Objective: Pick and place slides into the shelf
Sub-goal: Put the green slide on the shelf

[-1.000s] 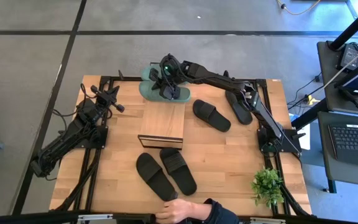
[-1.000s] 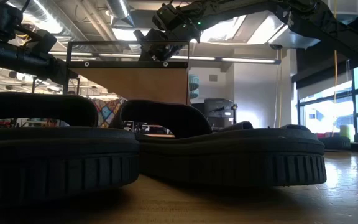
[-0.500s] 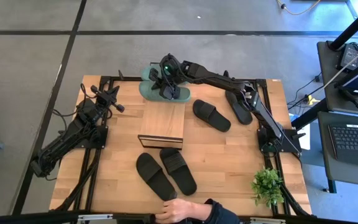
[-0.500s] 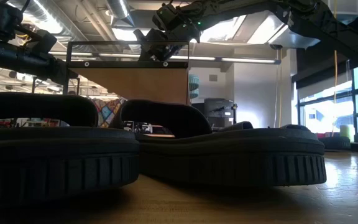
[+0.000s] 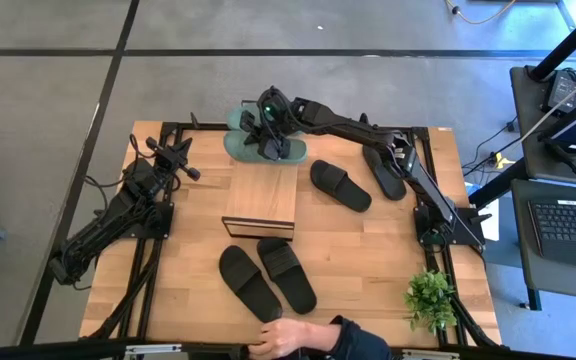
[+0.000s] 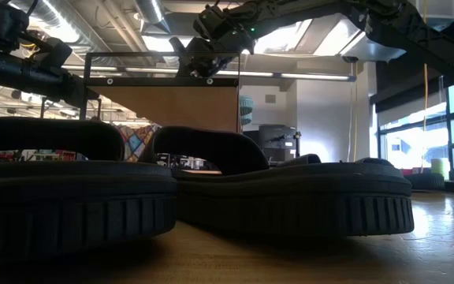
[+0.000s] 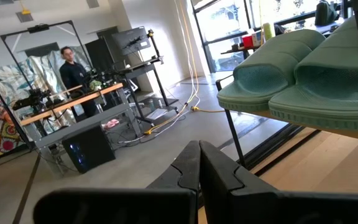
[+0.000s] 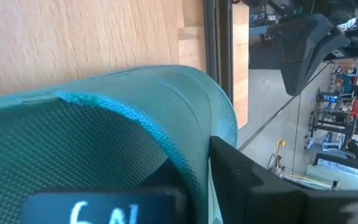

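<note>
Two sage green slides (image 5: 251, 139) lie side by side on top of the shelf (image 5: 261, 199), at its far end; they also show in the left wrist view (image 7: 303, 74). My right gripper (image 5: 268, 143) is over the nearer green slide (image 8: 117, 130) and shut on it. Two black slides (image 5: 268, 277) lie near the front edge, and two more (image 5: 341, 185) (image 5: 383, 170) lie right of the shelf. My left gripper (image 7: 197, 165) is shut on nothing, parked at the table's left (image 5: 190, 172). My right gripper holds the green slide by its wide strap (image 8: 194, 109), with one dark finger (image 8: 247, 183) against the strap's outer side. It comes slanting down from the table's right. The gripper's own body hides the other finger's place and whether the slide is off the shelf.
A person's hand (image 5: 286, 335) rests at the table's front edge by the black pair. A small green plant (image 5: 430, 298) stands at the front right corner. In the low view the black pair (image 6: 211, 197) fills the foreground, with the shelf (image 6: 172, 106) behind.
</note>
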`<state>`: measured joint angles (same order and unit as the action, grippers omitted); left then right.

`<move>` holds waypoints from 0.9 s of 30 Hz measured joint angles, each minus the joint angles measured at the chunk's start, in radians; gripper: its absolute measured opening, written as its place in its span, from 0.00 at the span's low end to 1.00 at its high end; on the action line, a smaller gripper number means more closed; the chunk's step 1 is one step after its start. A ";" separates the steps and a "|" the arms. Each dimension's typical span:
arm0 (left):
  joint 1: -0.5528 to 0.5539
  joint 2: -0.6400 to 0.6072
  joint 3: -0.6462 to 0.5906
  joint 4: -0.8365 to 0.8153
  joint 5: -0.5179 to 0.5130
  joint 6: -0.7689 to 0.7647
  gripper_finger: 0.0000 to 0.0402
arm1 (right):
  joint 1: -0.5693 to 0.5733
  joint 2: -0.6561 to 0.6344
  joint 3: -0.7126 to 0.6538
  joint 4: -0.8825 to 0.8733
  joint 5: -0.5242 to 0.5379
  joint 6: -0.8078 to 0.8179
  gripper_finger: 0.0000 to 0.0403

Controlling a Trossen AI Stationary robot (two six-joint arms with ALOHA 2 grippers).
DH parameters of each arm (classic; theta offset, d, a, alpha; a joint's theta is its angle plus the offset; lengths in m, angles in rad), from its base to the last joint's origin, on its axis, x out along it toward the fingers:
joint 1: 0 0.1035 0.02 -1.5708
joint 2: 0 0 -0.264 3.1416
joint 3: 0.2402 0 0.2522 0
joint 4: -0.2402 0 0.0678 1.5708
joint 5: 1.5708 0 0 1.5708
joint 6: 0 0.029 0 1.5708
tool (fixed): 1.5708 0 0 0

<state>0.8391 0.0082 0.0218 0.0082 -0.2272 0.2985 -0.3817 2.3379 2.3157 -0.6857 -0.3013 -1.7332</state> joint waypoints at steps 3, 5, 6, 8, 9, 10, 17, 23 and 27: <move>0.000 0.000 0.000 0.000 0.000 0.000 0.00 | -0.003 0.000 0.000 0.000 -0.014 -0.008 0.12; 0.000 0.000 0.000 0.000 0.000 0.000 0.00 | -0.003 0.000 0.000 -0.001 -0.014 -0.014 0.12; 0.000 0.000 0.000 0.000 0.000 0.000 0.00 | -0.003 0.000 0.000 -0.002 -0.015 -0.015 0.12; 0.000 0.000 0.000 0.000 0.000 0.000 0.00 | -0.003 0.000 0.000 -0.002 -0.016 -0.021 0.12; 0.000 0.000 0.000 0.000 0.000 0.000 0.00 | -0.003 0.000 0.000 -0.003 -0.016 -0.022 0.12; 0.000 0.000 0.000 0.000 0.000 0.000 0.00 | -0.003 0.000 0.000 -0.003 -0.016 -0.022 0.12; 0.000 0.000 0.000 0.000 0.000 0.000 0.00 | -0.003 0.000 0.000 -0.006 -0.016 -0.023 0.12; 0.000 0.000 0.000 0.000 0.000 0.000 0.00 | -0.003 0.000 0.000 -0.007 -0.018 -0.024 0.16; 0.000 0.000 0.000 0.000 0.000 0.000 0.00 | -0.003 -0.002 0.000 -0.005 -0.017 -0.015 0.26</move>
<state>0.8391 0.0082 0.0216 0.0082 -0.2272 0.2985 -0.3843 2.3363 2.3157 -0.6903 -0.3187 -1.7483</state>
